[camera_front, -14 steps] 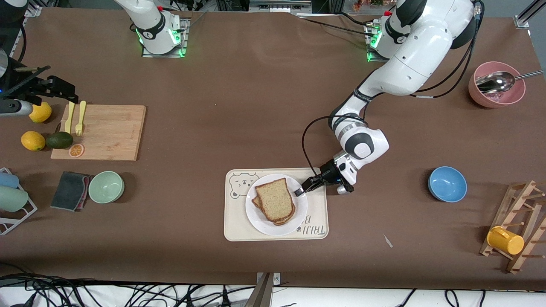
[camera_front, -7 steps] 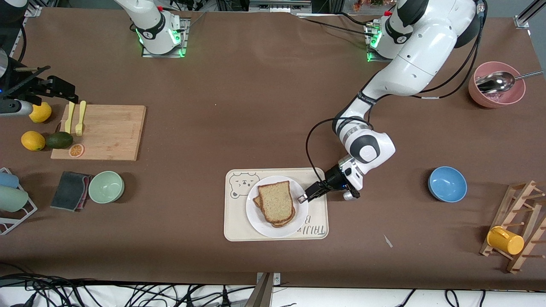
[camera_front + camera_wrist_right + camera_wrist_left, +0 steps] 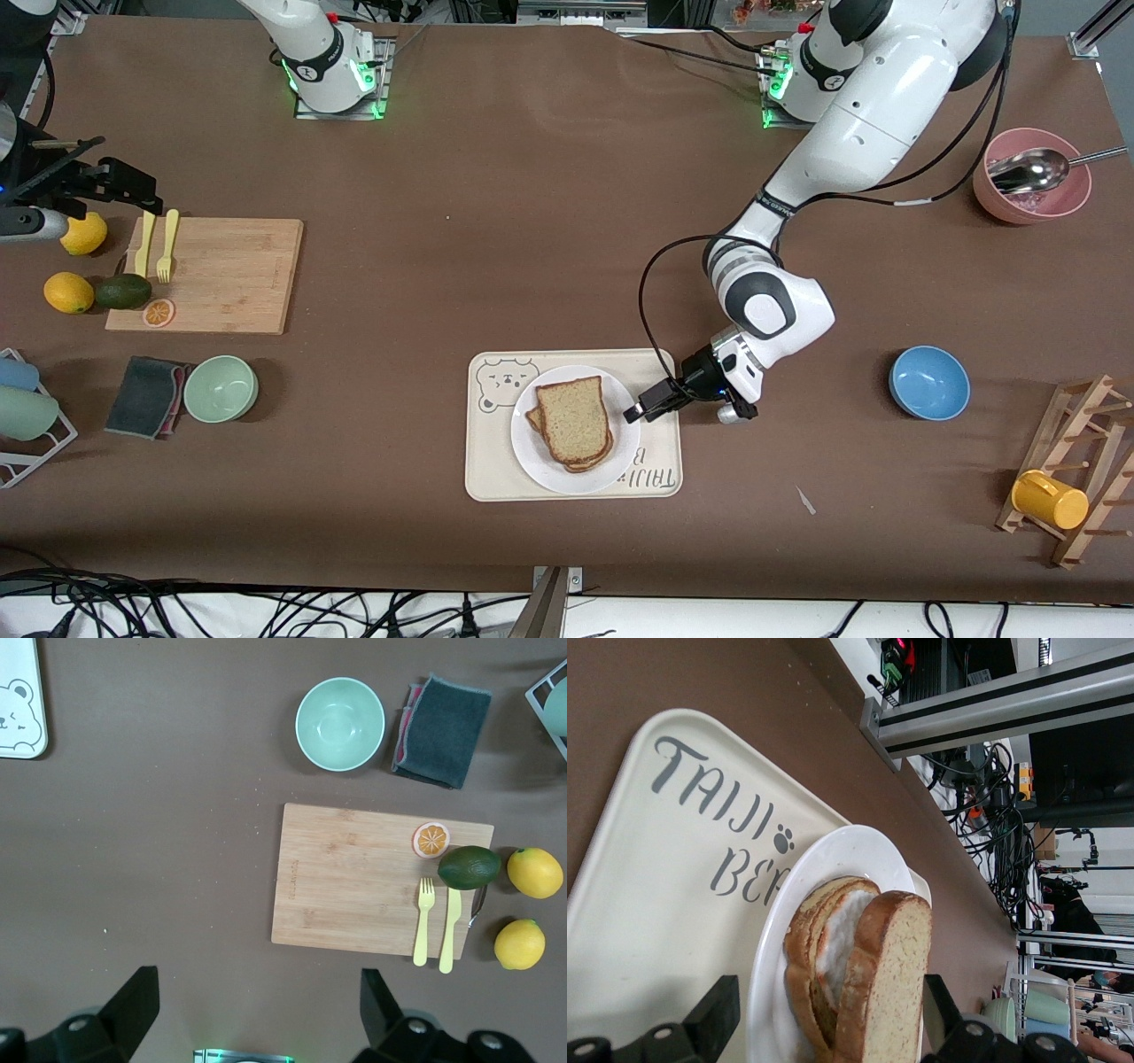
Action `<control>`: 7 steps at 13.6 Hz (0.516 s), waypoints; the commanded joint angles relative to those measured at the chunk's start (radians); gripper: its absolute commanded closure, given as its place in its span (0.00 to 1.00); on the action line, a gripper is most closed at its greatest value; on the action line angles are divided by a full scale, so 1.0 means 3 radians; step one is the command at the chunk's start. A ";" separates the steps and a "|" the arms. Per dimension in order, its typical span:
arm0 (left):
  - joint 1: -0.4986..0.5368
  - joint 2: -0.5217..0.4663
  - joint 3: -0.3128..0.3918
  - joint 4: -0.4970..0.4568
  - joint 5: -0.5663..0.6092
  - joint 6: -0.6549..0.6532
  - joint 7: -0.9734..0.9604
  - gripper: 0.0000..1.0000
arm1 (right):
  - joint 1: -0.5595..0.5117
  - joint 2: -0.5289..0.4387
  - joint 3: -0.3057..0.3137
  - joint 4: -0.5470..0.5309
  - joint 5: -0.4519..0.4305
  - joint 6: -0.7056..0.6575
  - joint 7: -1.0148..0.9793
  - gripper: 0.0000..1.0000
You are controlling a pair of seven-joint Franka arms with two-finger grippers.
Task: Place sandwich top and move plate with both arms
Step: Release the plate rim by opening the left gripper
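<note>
Front view: sandwich top [image 3: 574, 419] on plate [image 3: 538, 464]; left tool [image 3: 640, 412] open

The left arm [image 3: 850, 133] reaches from its base down and forward in a bent pose, its wrist [image 3: 771, 306] folded low over the counter. The left gripper [image 3: 640, 409] points sideways toward the right arm's end, its jaws spread wide and holding nothing. The right arm [image 3: 310, 44] waits, raised near its base. The right gripper [image 3: 257, 1014] hangs high above the counter, jaws wide apart and empty.
</note>
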 commanded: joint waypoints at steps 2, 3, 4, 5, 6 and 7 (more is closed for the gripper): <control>0.0093 -0.0355 -0.0001 -0.0242 0.0845 -0.0007 -0.0953 0.07 | -0.0047 0.0010 0.0037 0.0059 0.0009 -0.0051 0.0041 0.00; 0.0134 -0.0391 -0.0001 -0.0268 0.1035 -0.0028 -0.1071 0.07 | -0.0047 0.0010 0.0042 0.0059 0.0009 -0.0051 0.0041 0.00; 0.0180 -0.0462 -0.0001 -0.0334 0.1174 -0.0084 -0.1113 0.04 | -0.0047 0.0010 0.0037 0.0059 0.0009 -0.0056 0.0041 0.00; 0.0220 -0.0528 0.0004 -0.0406 0.1271 -0.0105 -0.1113 0.01 | -0.0047 0.0005 0.0042 0.0059 0.0009 -0.0051 0.0041 0.00; 0.0261 -0.0615 -0.0001 -0.0508 0.1358 -0.0110 -0.1118 0.01 | -0.0047 0.0005 0.0037 0.0059 0.0009 -0.0051 0.0041 0.00; 0.0297 -0.0692 0.0004 -0.0605 0.1430 -0.0115 -0.1118 0.01 | -0.0047 0.0005 0.0037 0.0059 0.0009 -0.0056 0.0041 0.00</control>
